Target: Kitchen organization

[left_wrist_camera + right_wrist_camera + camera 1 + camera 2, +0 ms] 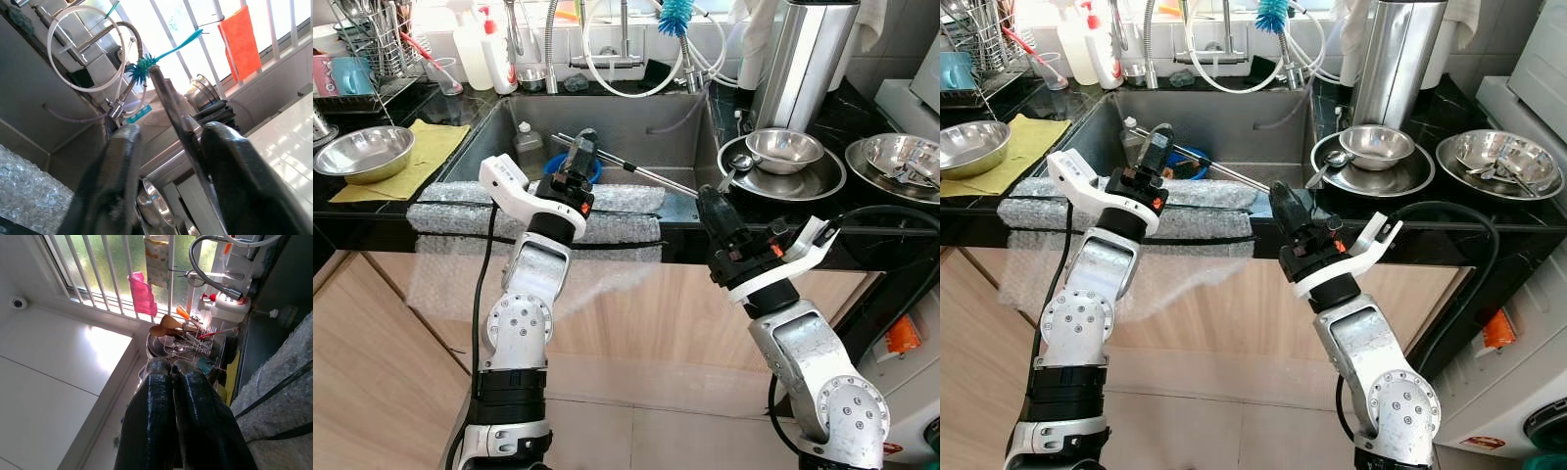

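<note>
My left gripper [583,147] reaches over the front of the steel sink [646,122]. It is open around a long metal utensil [646,173] that slants across the basin. In the left wrist view the handle [183,137] runs between the two fingers [117,166], close against one. My right gripper [709,198] is shut on the end of the long utensil, raised at the counter's front edge just right of the sink. A spoon [741,162] leans on a steel plate [808,184] that carries a bowl [783,147].
Bubble wrap [460,211] pads the sink's front edge. At the left, a steel bowl [362,152] rests on a yellow cloth [435,147] beside a dish rack [372,44]. A tall steel cylinder [803,59] and another bowl [901,157] stand right. A small bottle [524,137] is in the sink.
</note>
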Tool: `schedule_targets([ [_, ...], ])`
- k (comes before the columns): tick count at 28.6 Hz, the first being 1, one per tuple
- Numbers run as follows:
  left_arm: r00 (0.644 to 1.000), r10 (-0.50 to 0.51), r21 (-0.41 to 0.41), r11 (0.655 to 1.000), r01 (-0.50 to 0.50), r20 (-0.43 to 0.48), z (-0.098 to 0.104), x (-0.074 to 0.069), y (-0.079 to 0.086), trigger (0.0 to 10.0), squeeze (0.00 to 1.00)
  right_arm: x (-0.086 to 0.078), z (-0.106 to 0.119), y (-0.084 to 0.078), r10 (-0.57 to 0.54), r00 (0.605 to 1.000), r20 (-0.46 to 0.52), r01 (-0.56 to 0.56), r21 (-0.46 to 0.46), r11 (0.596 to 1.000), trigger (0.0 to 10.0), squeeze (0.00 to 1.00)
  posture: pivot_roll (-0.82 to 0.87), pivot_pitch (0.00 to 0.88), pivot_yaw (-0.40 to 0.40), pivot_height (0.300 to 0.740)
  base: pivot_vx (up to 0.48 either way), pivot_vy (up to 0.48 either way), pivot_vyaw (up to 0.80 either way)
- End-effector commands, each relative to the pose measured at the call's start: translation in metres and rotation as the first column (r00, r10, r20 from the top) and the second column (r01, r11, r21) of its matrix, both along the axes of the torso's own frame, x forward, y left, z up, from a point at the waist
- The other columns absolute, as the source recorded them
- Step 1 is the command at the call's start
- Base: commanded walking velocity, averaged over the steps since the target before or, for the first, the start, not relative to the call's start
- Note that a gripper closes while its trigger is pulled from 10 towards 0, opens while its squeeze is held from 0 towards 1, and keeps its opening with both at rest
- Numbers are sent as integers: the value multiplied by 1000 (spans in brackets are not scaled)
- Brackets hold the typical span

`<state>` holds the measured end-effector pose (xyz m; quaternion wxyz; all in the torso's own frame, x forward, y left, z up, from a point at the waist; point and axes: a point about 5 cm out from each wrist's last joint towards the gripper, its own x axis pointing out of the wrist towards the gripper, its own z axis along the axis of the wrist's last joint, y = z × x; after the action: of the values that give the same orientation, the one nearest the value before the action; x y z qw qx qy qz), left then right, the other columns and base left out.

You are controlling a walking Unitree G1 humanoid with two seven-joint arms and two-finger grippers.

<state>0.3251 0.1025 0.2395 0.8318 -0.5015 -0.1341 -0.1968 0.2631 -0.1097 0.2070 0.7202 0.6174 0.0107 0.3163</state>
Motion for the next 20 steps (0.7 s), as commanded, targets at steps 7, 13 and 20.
schedule_targets([
  [7, 1000, -2, -36, 999, 2, 16, 9, 1, -5, 0, 0, -9, 8, 12, 44, 999, 19, -45, 41, 998, 10000, 0, -44, 72, 59, 740, 0, 0, 0],
  [13, 1000, 3, -41, 999, -2, 19, 10, 1, -5, 0, 0, -10, 6, 14, 45, 999, 6, -46, 38, 998, 10000, 0, -39, 81, 58, 740, 0, 0, 0],
  [20, 1000, 4, -48, 999, -3, 22, 12, 1, -5, 0, 0, -7, 1, 15, 12, 1000, -20, -11, 26, 1000, 10000, 0, -34, 86, 60, 740, 0, 0, 0],
])
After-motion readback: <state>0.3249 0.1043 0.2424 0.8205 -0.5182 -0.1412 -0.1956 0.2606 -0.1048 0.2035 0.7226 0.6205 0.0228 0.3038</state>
